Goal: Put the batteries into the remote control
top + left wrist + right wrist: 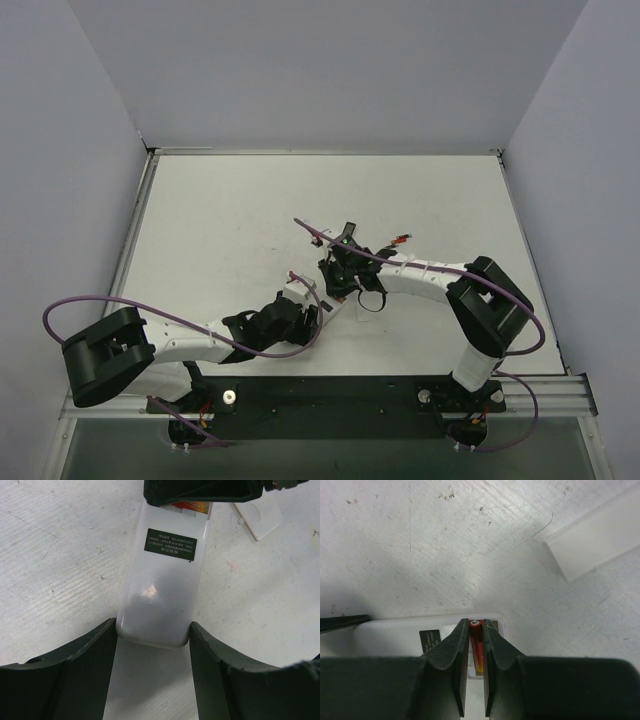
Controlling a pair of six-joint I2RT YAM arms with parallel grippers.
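The white remote control (160,595) lies with its white face and small dark label (170,542) up. My left gripper (152,632) is shut on its near end, one finger on each long side. My right gripper (476,626) is shut on a red battery (476,647) and holds it at a slant at the open battery compartment at the remote's far end (395,635). In the top view the two grippers, left (300,318) and right (338,280), meet mid-table over the remote (297,290).
A loose white flat piece (592,540), like a battery cover, lies on the table beside the remote and also shows in the left wrist view (260,517). A small red thing (402,238) lies behind the right arm. Grey walls enclose the table.
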